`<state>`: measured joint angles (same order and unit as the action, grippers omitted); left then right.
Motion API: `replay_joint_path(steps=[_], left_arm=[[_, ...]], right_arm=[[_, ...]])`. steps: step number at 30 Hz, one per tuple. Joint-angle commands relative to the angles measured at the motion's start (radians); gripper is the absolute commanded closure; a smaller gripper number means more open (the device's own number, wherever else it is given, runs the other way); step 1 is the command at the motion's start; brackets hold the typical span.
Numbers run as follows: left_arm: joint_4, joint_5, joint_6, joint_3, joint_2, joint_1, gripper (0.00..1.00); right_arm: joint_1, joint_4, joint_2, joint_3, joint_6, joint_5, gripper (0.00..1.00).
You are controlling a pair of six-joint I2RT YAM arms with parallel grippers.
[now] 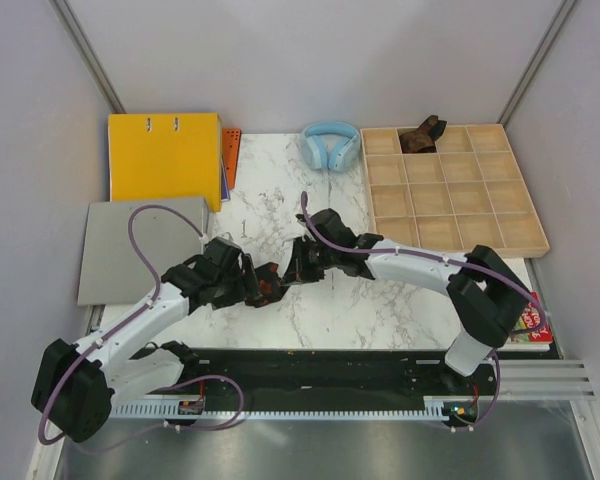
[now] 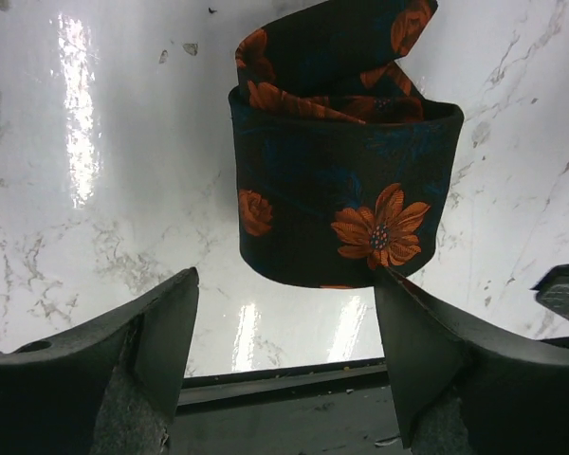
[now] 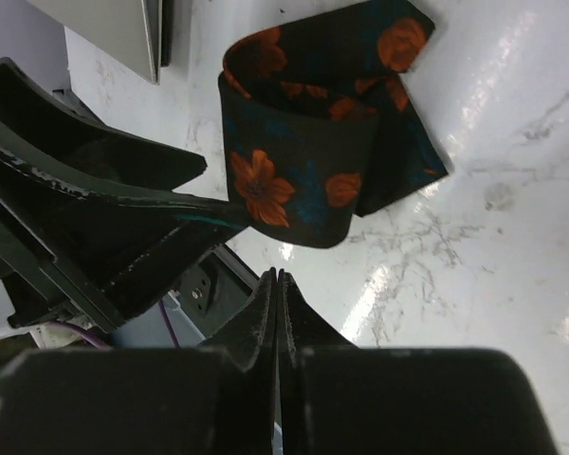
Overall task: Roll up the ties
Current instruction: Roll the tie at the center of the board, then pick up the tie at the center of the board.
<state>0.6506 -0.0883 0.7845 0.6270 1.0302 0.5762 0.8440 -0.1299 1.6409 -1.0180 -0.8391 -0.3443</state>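
Top external view counts two ties. One is a black tie with orange flowers (image 2: 341,199), wound into a loose roll that stands on the white marble table (image 1: 380,310) near its middle, between the two arm tips. The other is a dark brown tie (image 1: 421,135), bundled small and sitting in the wooden tray (image 1: 528,245) at the far right of the table.

That tray is divided into sixteen compartments, four rows of four. The brown tie fills the second compartment from the left in the far row, with one end poking over the back rim.

Single items ring the marble: one yellow binder (image 1: 165,158) at the far left, one orange strip (image 1: 231,152) just beside it, one grey board (image 1: 140,250) nearer the left arm, one pair of light-blue headphones (image 1: 330,146) at the far edge, and one colourful printed item (image 1: 533,325) at the right edge, its print too small to read.

The left gripper (image 2: 284,284) is released, its jaws spread wide with the flowered roll just in front of them; a loose end of the tie lies flat on the marble behind the roll. The right gripper (image 3: 277,277) is clenched, its fingers pressed together on nothing, just beside the roll.
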Motion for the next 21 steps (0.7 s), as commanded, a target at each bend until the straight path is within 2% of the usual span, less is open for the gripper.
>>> replay_joint_path(steps=[1, 10, 21], left_arm=[[-0.127, 0.111, -0.042, -0.027, -0.024, -0.068, 0.20], [-0.198, 0.163, -0.045, -0.085, -0.055, -0.137, 0.21], [-0.350, 0.237, -0.051, -0.174, -0.002, -0.164, 0.21]], right_arm=[[0.036, 0.045, 0.094, -0.106, -0.034, -0.018, 1.00], [0.053, 0.082, 0.217, -0.159, -0.043, -0.050, 1.00], [0.035, 0.053, 0.269, -0.122, 0.006, 0.007, 1.00]])
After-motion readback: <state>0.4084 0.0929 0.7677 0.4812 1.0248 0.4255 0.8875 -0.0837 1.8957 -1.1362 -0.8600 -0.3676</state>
